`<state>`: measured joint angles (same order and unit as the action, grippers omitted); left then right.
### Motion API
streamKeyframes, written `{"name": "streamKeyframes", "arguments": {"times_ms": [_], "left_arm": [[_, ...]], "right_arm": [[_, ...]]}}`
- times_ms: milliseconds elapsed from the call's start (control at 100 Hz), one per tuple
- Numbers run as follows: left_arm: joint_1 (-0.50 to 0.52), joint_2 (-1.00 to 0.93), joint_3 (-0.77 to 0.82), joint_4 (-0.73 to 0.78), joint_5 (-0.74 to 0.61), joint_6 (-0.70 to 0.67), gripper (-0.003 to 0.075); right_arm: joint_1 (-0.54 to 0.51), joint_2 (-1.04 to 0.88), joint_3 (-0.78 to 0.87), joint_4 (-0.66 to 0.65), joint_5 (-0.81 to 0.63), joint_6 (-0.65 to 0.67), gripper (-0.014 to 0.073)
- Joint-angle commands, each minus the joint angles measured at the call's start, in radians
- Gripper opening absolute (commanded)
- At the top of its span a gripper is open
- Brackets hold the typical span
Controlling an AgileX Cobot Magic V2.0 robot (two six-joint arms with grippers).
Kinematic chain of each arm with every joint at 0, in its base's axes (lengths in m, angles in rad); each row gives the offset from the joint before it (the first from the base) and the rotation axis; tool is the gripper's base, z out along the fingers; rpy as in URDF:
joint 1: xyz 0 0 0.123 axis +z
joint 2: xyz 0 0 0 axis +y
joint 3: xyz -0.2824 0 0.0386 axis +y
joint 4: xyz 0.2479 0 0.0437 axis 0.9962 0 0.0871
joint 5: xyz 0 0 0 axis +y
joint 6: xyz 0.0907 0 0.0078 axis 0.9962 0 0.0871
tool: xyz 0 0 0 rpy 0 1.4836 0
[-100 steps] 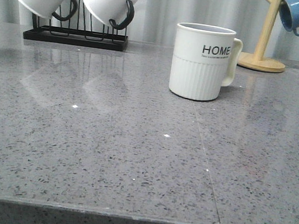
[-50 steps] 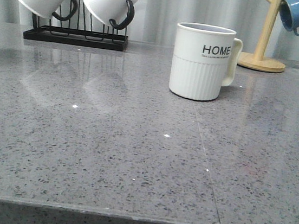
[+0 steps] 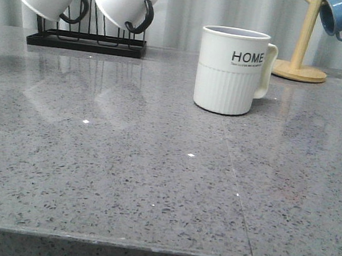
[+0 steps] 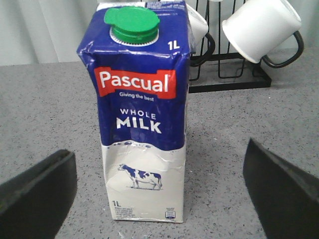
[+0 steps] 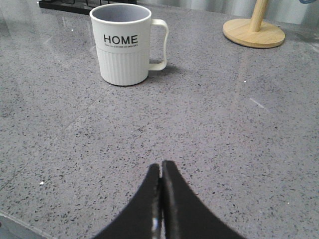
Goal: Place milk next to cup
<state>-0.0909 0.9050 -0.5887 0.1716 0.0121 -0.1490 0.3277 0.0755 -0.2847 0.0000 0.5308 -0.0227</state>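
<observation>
- I judge the task barely begun: the Pascual whole-milk carton (image 4: 142, 109) stands upright on the grey speckled countertop (image 3: 121, 178), not yet gripped or lifted.
- My left gripper (image 4: 159, 191) has its fingers (image 4: 37, 191) spread wide, one on each side of the carton and apart from it; nothing is held.
- In the front view I see only a sliver of the carton at the far left edge, well apart from the HOME mug (image 3: 231, 70).
- The mug stands upright near the middle of the counter, its cream handle on the side toward the wooden mug tree (image 3: 301, 63).
- My right gripper (image 5: 160, 199) has its fingers pressed together, empty, low over the counter in front of the mug and well short of it.
- Behind the carton, the black wire rack (image 4: 227, 74) carries white mugs with black handles (image 4: 261, 27); these are no part of the job.
- Still to do, as I see it: close on the carton, carry it across the counter, set it upright just beside the mug, release.
</observation>
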Motion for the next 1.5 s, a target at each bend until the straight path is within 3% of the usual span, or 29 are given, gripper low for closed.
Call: {"name": "streamKeyframes", "arguments": {"times_ms": [0, 780, 880, 1050, 1120, 1190, 1490], "left_arm": [[0.002, 0.042, -0.060, -0.017, -0.093, -0.011, 0.0651], [0.061, 0.359, -0.189, -0.042, -0.306, -0.011, 0.0643], [0.061, 0.359, -0.189, -0.042, -0.308, -0.011, 0.0558], [0.061, 0.356, -0.189, -0.042, -0.324, -0.011, 0.0279], [0.048, 0.342, -0.189, -0.040, -0.327, -0.011, 0.0200], [0.018, 0.321, -0.189, -0.032, -0.339, -0.011, 0.0164], [-0.248, 0.329, -0.289, 0.001, -0.269, -0.011, 0.0178]], "right_arm": [[-0.001, 0.009, -0.025, 0.000, -0.072, 0.000, -0.0067], [-0.001, 0.009, -0.025, 0.000, -0.072, 0.000, -0.0067], [-0.001, 0.009, -0.025, 0.000, -0.072, 0.000, -0.0067], [-0.001, 0.009, -0.025, 0.000, -0.072, 0.000, -0.0067], [-0.001, 0.009, -0.025, 0.000, -0.072, 0.000, -0.0067], [-0.001, 0.009, -0.025, 0.000, -0.072, 0.000, -0.0067], [-0.001, 0.009, -0.025, 0.000, -0.072, 0.000, -0.0067]]}}
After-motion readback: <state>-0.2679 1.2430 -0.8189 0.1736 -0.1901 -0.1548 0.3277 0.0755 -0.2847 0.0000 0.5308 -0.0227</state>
